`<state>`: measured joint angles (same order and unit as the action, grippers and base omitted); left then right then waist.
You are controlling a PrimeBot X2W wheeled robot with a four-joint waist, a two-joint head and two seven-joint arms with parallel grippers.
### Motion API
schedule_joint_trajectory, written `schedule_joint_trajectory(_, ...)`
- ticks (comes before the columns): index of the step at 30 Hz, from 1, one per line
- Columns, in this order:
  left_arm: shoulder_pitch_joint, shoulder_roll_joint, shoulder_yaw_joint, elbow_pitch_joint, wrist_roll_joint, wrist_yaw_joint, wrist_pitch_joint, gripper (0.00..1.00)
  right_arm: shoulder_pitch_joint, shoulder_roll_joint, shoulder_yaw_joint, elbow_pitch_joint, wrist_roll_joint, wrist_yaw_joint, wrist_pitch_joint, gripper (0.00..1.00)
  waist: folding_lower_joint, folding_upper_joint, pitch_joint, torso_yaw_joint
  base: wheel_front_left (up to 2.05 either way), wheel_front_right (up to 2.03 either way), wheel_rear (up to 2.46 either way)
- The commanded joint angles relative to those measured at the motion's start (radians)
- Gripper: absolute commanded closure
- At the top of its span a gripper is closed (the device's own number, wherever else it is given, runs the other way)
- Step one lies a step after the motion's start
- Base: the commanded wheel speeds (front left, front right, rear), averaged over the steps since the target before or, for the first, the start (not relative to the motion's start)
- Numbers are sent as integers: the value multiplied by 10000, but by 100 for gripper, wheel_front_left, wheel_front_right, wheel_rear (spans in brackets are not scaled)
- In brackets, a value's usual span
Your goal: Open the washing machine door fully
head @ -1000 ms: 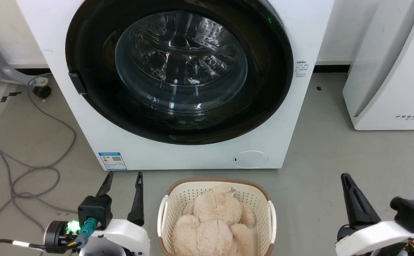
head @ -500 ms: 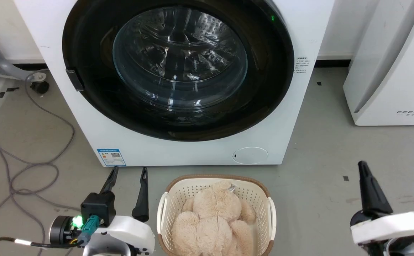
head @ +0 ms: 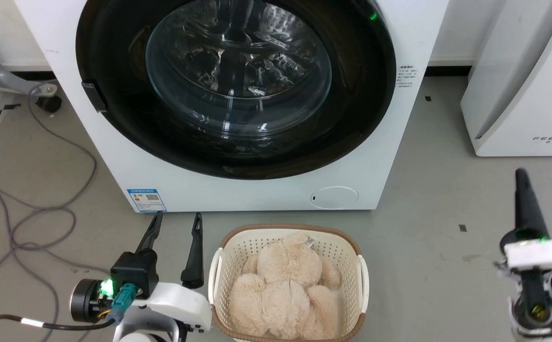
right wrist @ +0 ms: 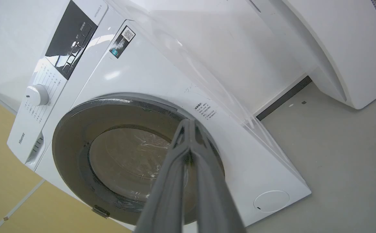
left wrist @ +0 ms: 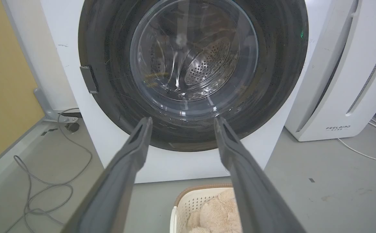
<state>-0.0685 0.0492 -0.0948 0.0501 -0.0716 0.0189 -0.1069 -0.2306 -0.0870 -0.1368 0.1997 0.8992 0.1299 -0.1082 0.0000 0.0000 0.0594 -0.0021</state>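
The washing machine door [head: 235,85] is shut, flush in the front of the washing machine [head: 257,194], ahead of and above both my hands. My left hand [head: 178,216], fingers spread and empty, points at the door's lower rim and looks nearer. My right hand [head: 521,173], clenched on nothing, aims at its right rim from farther out. A basket [head: 285,230] stands just right of the left hand on the grey floor [head: 446,190].
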Motion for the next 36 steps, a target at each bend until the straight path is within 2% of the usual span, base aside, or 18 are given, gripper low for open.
schedule_joint_trajectory(1,-229,8,-79,-27,-62,48,-90,0,-390,-159,-92,224,450,5,-78,100,0,0,61,17,0,0,0)
schedule_joint_trajectory(11,-541,8,-230,-337,-109,50,-299,0,-2390,-864,-199,1625,2021,5,-287,100,0,0,552,140,0,0,0)
schedule_joint_trajectory(22,-847,8,-453,-515,-144,19,-529,0,-4875,-1903,808,3598,4152,6,-33,100,0,0,973,342,0,0,0)
schedule_joint_trajectory(30,-1061,9,-627,-624,-185,1,-696,0,-6835,-2628,1782,5212,5633,6,685,100,0,0,1357,477,0,0,0)
schedule_joint_trajectory(36,-1230,9,-739,-660,-228,9,-822,0,-8471,-2932,2922,6480,6331,6,1851,100,0,0,1643,543,0,0,0)
